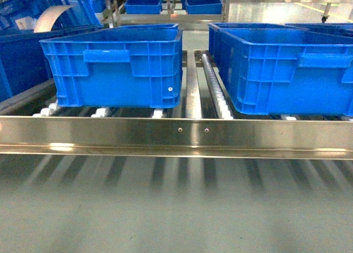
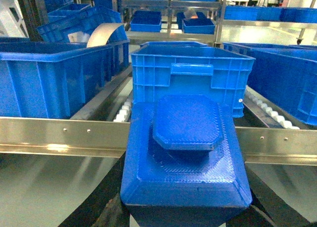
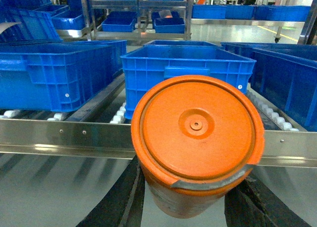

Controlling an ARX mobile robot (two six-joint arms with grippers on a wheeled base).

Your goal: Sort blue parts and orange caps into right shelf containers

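My left gripper [image 2: 185,202] is shut on a blue part [image 2: 185,158], a blocky printed piece with an octagonal raised top. Its black fingers [image 2: 106,204] press both sides of the part. In the right wrist view my right gripper [image 3: 195,197] is shut on a round orange cap [image 3: 198,130]. Both are held short of the steel shelf rail [image 1: 176,134]. Two blue shelf containers stand open-topped on the rollers, a left one [image 1: 113,65] and a right one [image 1: 287,65]. One container [image 2: 190,71] is straight ahead of the blue part, another [image 3: 185,68] straight ahead of the cap. Neither gripper shows in the head view.
A steel divider and roller track [image 1: 212,85] run between the two containers. More blue crates [image 1: 22,49] stand at far left, one with a curved tan sheet [image 1: 52,16]. Further racks with crates [image 1: 165,2] stand behind. Below the rail lies grey floor [image 1: 176,209].
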